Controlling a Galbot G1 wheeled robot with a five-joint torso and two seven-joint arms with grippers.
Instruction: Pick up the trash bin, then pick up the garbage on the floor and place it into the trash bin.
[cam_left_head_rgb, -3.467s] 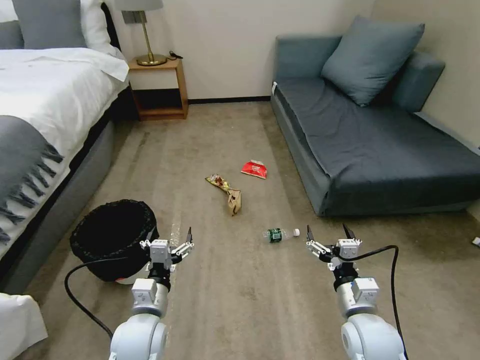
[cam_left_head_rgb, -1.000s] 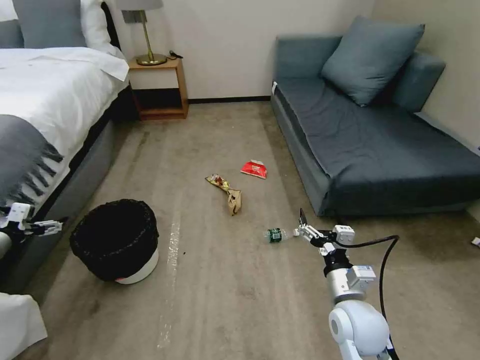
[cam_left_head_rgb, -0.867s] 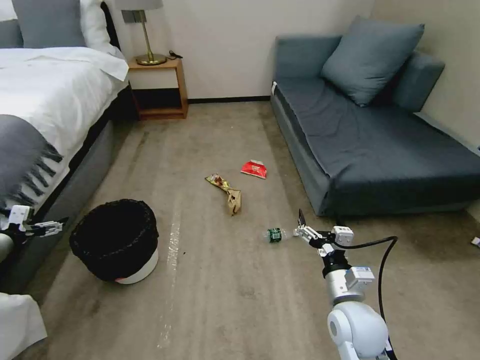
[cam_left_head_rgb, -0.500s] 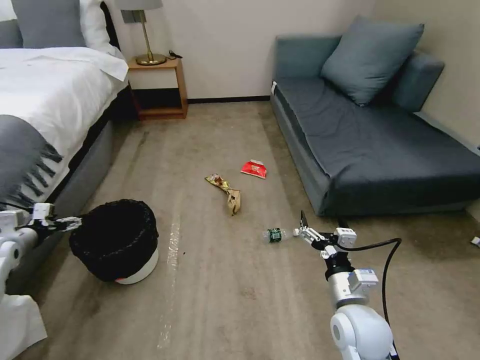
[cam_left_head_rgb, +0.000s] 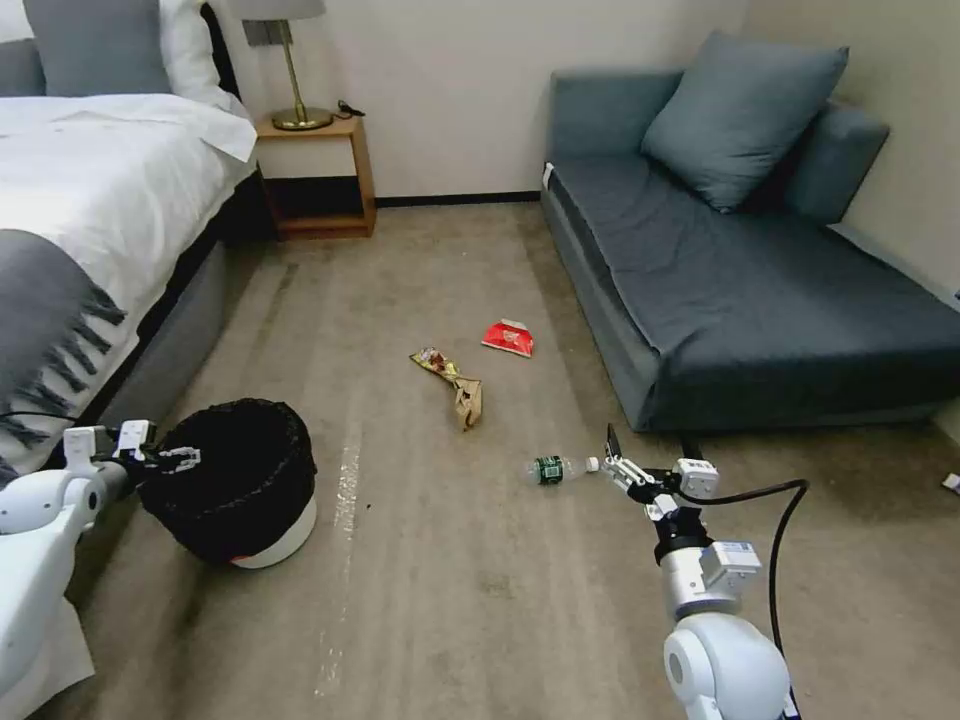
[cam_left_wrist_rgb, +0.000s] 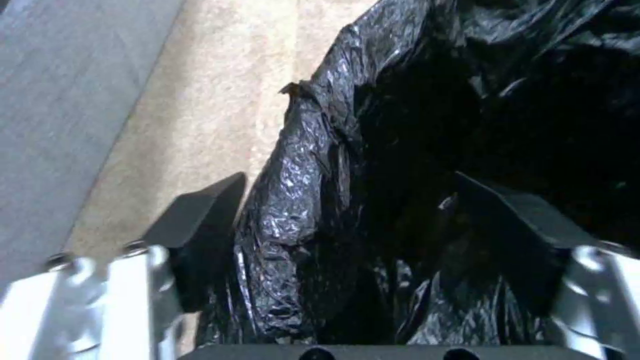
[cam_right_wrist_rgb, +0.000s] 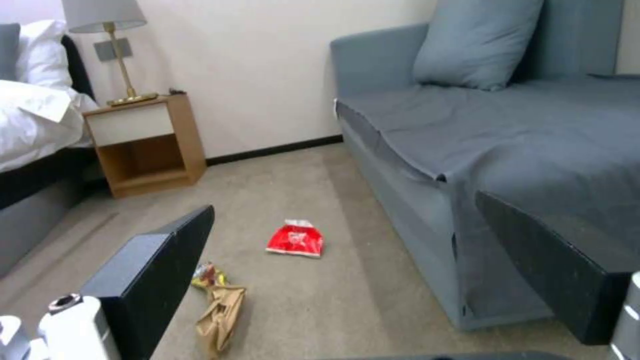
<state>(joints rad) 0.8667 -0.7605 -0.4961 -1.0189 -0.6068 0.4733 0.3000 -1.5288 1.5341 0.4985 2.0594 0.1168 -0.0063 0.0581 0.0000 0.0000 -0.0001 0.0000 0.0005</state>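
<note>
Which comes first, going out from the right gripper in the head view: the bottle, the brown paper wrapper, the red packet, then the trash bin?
From the right gripper, open above the floor:
1. Bottle, just to its left, cap toward it.
2. Brown paper wrapper, farther left and ahead.
3. Red packet, ahead near the sofa.
4. Trash bin, far left, at the open left gripper.

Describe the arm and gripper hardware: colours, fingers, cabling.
Both arms have glossy white rounded shells with silver-grey wrist sections. The left gripper and right gripper have white-silver linkages ending in flat black wedge-shaped fingers. A black cable loops off the right wrist.
</note>
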